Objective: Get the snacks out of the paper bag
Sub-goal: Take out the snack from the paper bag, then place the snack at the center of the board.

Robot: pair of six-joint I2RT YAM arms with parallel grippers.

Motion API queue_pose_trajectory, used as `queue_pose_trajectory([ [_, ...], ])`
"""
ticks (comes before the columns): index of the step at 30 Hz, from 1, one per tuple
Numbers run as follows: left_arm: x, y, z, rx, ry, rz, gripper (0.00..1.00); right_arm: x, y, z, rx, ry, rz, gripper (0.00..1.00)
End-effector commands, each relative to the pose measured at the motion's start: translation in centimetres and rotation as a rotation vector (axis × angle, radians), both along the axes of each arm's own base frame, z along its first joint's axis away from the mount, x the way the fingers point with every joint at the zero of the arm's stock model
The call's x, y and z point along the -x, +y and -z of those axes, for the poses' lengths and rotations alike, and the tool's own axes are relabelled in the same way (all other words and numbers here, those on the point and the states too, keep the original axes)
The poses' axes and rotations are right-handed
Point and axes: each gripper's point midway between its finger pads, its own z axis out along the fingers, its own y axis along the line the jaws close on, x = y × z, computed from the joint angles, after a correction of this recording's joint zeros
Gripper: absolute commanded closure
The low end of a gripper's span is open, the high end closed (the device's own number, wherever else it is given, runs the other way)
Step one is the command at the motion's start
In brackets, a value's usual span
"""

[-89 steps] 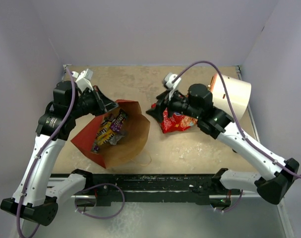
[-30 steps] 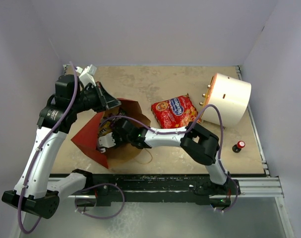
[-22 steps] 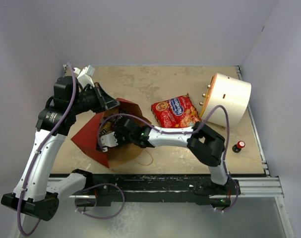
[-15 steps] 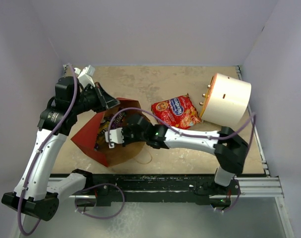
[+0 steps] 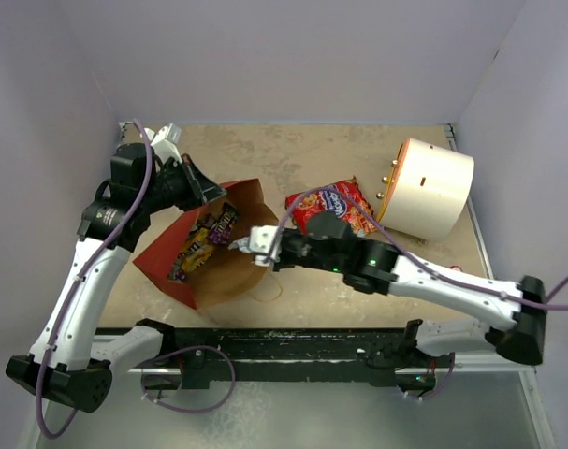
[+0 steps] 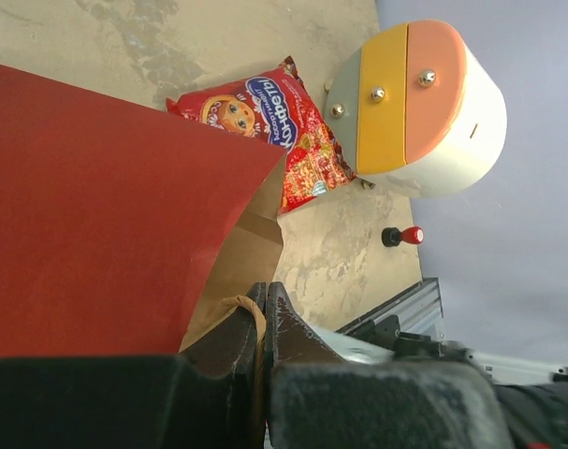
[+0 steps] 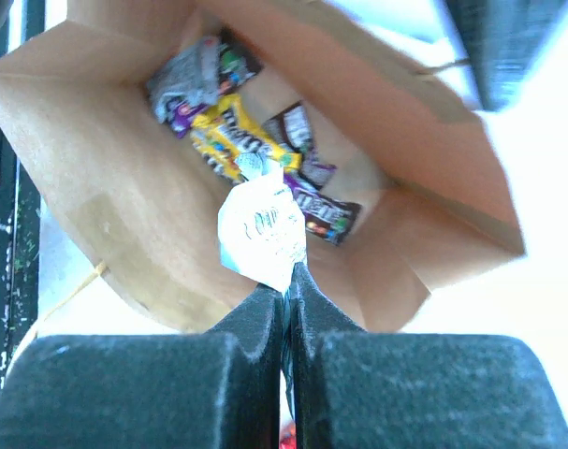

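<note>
The right gripper [image 7: 288, 281] is pinching a silver-white wrapper [image 7: 262, 234] by its lower edge, jaws closed on it, just over the mouth of the paper bag [image 5: 223, 271], which is lying toward the near-left part of the table [image 5: 293, 154]. The left gripper [image 6: 265, 301] is clamping the bag's far rim at its twisted handle [image 6: 235, 301], jaws shut on it, propping the mouth open.

Done well, this step is likely calling for a lift clear of the brown rim before swinging toward the bare table beside the red packet [image 5: 332, 208], which is already lying out near the white cylinder [image 5: 433, 187] toward the far-right corner. Such a thin edge-hold could slip, so an unhurried carry seems wise while the left arm is holding the mouth wide.

The right wrist view is showing what remains inside: yellow, purple and brown candy wrappers [image 7: 255, 154] deep in the bag. Only the left wrist view is showing a red-capped knob [image 6: 400, 236] near the table's right edge.
</note>
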Motion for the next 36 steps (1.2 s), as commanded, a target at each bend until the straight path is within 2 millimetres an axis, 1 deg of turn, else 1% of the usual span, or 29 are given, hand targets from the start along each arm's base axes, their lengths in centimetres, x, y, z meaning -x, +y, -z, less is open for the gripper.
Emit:
queue_pose_trajectory([
  [1, -1.4, -0.3, -0.4, 0.013, -0.040, -0.013, 1.00, -0.5, -5.4, -5.3, -0.189, 0.064, 0.234, 1.00],
  [3, -1.7, -0.3, -0.3, 0.011, -0.039, -0.017, 1.00, -0.8, -8.0, -6.3, -0.264, 0.135, 0.364, 1.00],
  [6, -2.1, -0.3, 0.1, 0.009, -0.030, -0.023, 1.00, -1.1, -11.5, -5.4, -0.315, 0.262, 0.564, 1.00],
  [8, -2.2, -0.5, 0.1, 0.016, -0.029, -0.020, 1.00, -1.4, -14.5, -3.7, -0.335, 0.360, 0.755, 1.00],
  [9, -2.3, -0.5, 0.1, 0.020, -0.028, -0.018, 1.00, -1.5, -15.9, -2.5, -0.336, 0.401, 0.846, 1.00],
  [10, -2.2, -0.6, 0.2, 0.023, -0.027, -0.016, 1.00, -1.5, -17.0, -1.7, -0.351, 0.442, 0.927, 1.00],
  [12, -2.2, -0.7, 0.0, 0.025, -0.029, -0.009, 1.00, -1.1, -18.9, 1.6, -0.304, 0.490, 1.055, 1.00],
  [13, -2.1, -0.7, 0.1, 0.025, -0.028, -0.006, 1.00, -0.9, -19.2, 2.8, -0.291, 0.509, 1.082, 1.00],
  [16, -1.9, -0.7, 0.0, 0.022, -0.031, -0.001, 1.00, -0.6, -19.1, 5.6, -0.234, 0.549, 1.123, 1.00],
  [19, -1.8, -0.6, 0.2, 0.021, -0.025, -0.005, 1.00, -1.0, -20.7, 8.8, -0.218, 0.560, 1.320, 1.00],
  [21, -1.7, -0.6, 0.1, 0.027, -0.022, -0.005, 1.00, -1.3, -21.0, 10.4, -0.170, 0.551, 1.382, 1.00],
  [23, -1.7, -0.8, -0.1, 0.036, -0.021, 0.002, 1.00, -1.8, -20.4, 11.7, -0.109, 0.547, 1.385, 1.00],
  [24, -1.7, -0.8, -0.2, 0.039, -0.021, 0.005, 1.00, -2.0, -19.8, 12.2, -0.084, 0.545, 1.364, 1.00],
  [25, -1.6, -0.9, -0.2, 0.040, -0.019, 0.010, 1.00, -2.2, -19.3, 13.1, -0.055, 0.545, 1.350, 1.00],
  [26, -1.7, -0.9, -0.3, 0.037, -0.018, 0.012, 1.00, -2.5, -19.2, 13.9, -0.026, 0.552, 1.356, 1.00],
  [27, -1.6, -0.9, -0.4, 0.032, -0.018, 0.014, 1.00, -2.8, -19.5, 14.5, -0.001, 0.557, 1.384, 1.00],
  [29, -1.5, -0.9, -0.6, 0.022, -0.020, 0.021, 1.00, -3.5, -21.3, 15.5, 0.046, 0.560, 1.500, 1.00],
  [30, -1.4, -0.8, -0.8, 0.020, -0.021, 0.022, 1.00, -3.7, -21.7, 15.6, 0.061, 0.569, 1.534, 1.00],
  [31, -1.3, -0.8, -0.9, 0.020, -0.022, 0.022, 1.00, -3.8, -21.6, 16.0, 0.076, 0.587, 1.526, 1.00],
  [32, -1.2, -0.8, -1.0, 0.023, -0.024, 0.021, 1.00, -3.9, -20.8, 16.3, 0.075, 0.617, 1.481, 1.00],
  [33, -1.1, -0.8, -1.1, 0.026, -0.027, 0.019, 1.00, -4.1, -19.3, 16.4, 0.033, 0.664, 1.416, 1.00],
  [34, -1.1, -0.7, -1.1, 0.029, -0.028, 0.015, 1.00, -4.0, -17.9, 16.6, 0.015, 0.724, 1.335, 1.00],
  [35, -1.1, -0.7, -1.0, 0.033, -0.027, 0.013, 1.00, -4.0, -16.6, 16.5, 0.011, 0.738, 1.242, 1.00],
  [36, -1.1, -0.8, -1.0, 0.037, -0.029, 0.014, 1.00, -3.9, -15.9, 16.3, 0.005, 0.748, 1.195, 1.00],
])
